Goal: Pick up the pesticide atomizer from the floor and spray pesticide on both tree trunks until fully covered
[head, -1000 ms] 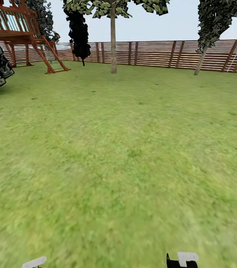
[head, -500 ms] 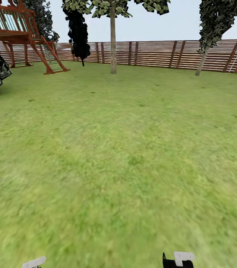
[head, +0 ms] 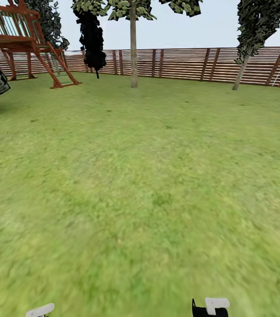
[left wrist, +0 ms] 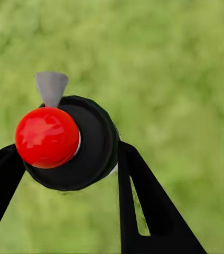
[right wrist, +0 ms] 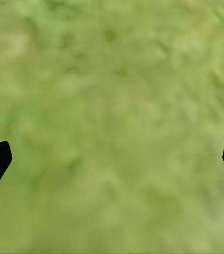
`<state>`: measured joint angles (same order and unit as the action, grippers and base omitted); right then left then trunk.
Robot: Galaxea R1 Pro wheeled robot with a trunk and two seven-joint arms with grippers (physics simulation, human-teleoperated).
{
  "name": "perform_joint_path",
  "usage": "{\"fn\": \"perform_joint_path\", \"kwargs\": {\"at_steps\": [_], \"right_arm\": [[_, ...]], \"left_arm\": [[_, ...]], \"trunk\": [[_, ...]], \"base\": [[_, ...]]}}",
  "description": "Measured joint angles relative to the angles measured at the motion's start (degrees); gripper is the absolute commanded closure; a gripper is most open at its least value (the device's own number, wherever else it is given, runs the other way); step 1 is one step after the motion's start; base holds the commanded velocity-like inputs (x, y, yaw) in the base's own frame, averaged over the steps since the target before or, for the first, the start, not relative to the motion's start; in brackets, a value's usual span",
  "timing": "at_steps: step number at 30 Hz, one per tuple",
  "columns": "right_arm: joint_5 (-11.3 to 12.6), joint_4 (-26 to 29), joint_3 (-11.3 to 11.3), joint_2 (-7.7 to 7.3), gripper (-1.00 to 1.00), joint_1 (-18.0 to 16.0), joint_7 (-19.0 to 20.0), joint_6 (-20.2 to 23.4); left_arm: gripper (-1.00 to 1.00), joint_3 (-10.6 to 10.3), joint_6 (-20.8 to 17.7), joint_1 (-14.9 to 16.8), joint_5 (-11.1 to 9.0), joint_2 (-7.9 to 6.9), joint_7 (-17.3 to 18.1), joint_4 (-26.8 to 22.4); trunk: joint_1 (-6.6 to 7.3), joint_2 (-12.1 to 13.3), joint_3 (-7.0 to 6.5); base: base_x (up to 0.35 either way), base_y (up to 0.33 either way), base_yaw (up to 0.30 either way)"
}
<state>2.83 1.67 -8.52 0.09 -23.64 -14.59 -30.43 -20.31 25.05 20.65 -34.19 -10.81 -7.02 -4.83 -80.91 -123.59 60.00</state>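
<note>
Outdoors, setting: the garden, a wide green lawn (head: 140,176) closed in by a brown slatted wooden fence (head: 193,64).
Left end effector (left wrist: 70,174): seen from its wrist camera, its two black fingers (left wrist: 143,206) are clamped on the pesticide atomizer (left wrist: 75,143), a black round body with a red cap and a grey nozzle, held above the grass.
Right end effector (right wrist: 112,159): fingers spread wide apart, holding nothing, pointing down at bare grass.
Arm pose: both arms are low, with just white tips at the bottom edge of the head view.
Tree trunk (head: 134,48): a pale, straight column far ahead by the fence, well apart from the robot.
Other: a red-brown wooden play structure (head: 21,39) stands far left.
</note>
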Motion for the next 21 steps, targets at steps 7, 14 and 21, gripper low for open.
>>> {"fn": "perform_joint_path", "kwargs": {"at_steps": [7, 14, 21], "right_arm": [[0.0, 0.0, 0.0, -0.09, -1.0, 0.0, 0.0, 0.0], [0.1, 0.0, 0.0, -0.03, -1.0, 0.0, 0.0, -0.1], [0.2, 0.1, 0.1, -0.13, -1.0, 0.0, -0.1, -0.1]], "left_arm": [[1.0, 0.0, 0.0, 0.0, 0.0, 0.0, 0.0, 0.0], [1.0, 0.0, 0.0, 0.0, 0.0, 0.0, 0.0, 0.0], [1.0, 0.0, 0.0, 0.0, 0.0, 0.0, 0.0, 0.0]], "trunk": [[0.0, 0.0, 0.0], [0.0, 0.0, 0.0], [0.0, 0.0, 0.0]], "base": [[0.336, 0.0, 0.0], [0.336, 0.0, 0.0], [0.336, 0.0, 0.0]]}}
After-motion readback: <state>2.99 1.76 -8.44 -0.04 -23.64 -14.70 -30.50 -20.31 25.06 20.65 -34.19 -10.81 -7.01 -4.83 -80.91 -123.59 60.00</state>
